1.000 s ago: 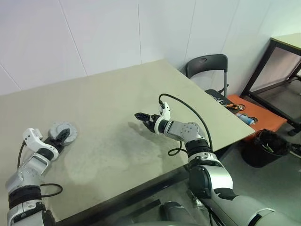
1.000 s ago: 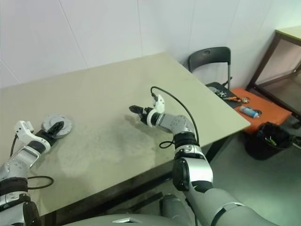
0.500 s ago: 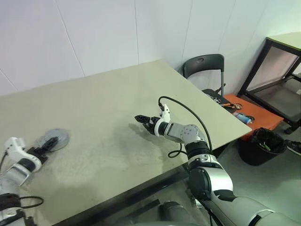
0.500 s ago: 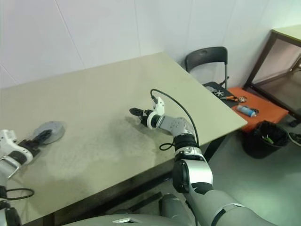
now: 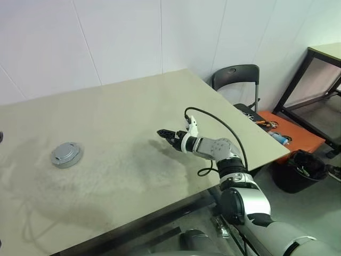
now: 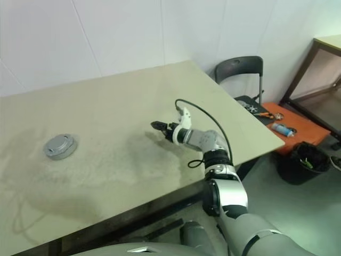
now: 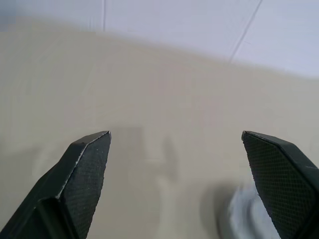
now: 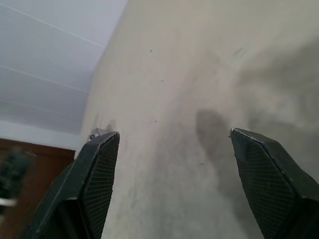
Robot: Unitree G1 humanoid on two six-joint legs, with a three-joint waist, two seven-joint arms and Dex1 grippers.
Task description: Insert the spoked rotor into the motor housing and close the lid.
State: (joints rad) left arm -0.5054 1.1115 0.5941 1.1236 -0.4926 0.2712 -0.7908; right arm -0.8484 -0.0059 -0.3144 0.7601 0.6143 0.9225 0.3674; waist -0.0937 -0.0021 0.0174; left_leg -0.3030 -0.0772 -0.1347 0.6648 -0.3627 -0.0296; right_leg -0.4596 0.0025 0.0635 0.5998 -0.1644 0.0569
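The motor housing [image 5: 66, 154] sits lidded near the bench's [image 5: 138, 106] left edge; both grippers, left gripper [image 7: 177, 144] and right gripper [image 5: 166, 133], stand apart and empty; the task looks finished, so only withdrawal remains.

Right gripper [image 5: 162, 132] reaching forward-left, both jaws spread, empty

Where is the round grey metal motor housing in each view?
Left eye view: round grey metal motor housing, lying on the table's left part.
Right eye view: same place.
Left wrist view: a blurred grey patch beside one finger of the left end effector, probably it.
Right wrist view: cannot make it out.
Shared landmark: beige table meeting the white wall.
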